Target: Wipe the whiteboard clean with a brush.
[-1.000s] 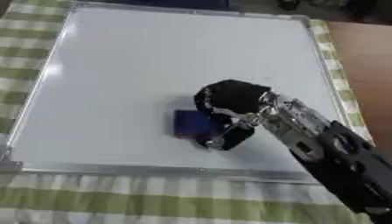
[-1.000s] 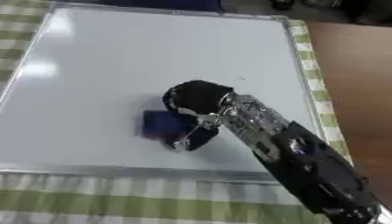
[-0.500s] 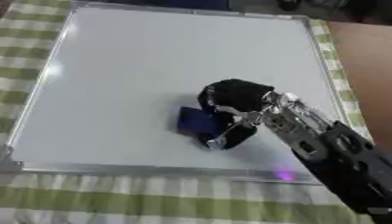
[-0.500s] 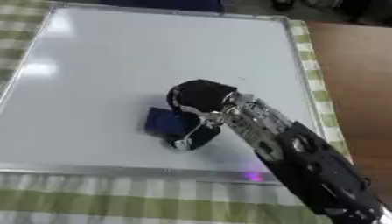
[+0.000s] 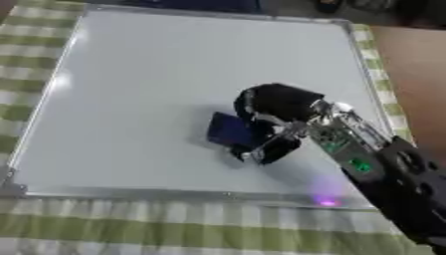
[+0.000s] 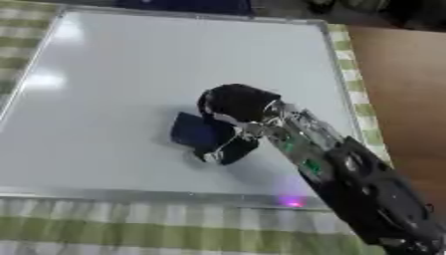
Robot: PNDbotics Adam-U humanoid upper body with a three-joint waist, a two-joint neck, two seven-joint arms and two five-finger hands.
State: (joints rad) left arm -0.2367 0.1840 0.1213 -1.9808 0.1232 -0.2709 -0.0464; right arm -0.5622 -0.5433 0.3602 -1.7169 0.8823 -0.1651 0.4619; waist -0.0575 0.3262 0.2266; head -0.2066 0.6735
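The whiteboard (image 5: pixel 139 74) lies flat and fills most of both views; its surface looks blank white. A dark blue brush (image 5: pixel 229 130) is held just above the board right of the middle, toward the near edge. My right hand (image 5: pixel 275 107) comes in from the lower right and has its fingers and thumb curled round the brush, covering the brush's right side. My left hand shows in no view.
A green and white checked cloth (image 5: pixel 131 234) covers the table around the board. Bare brown table (image 5: pixel 418 74) shows at the right. A small purple glint (image 5: pixel 327 201) sits on the board's near frame. Dark objects lie beyond the far edge.
The hand and brush have lifted slightly and moved toward the board's right. The purple glint has appeared on the near frame.
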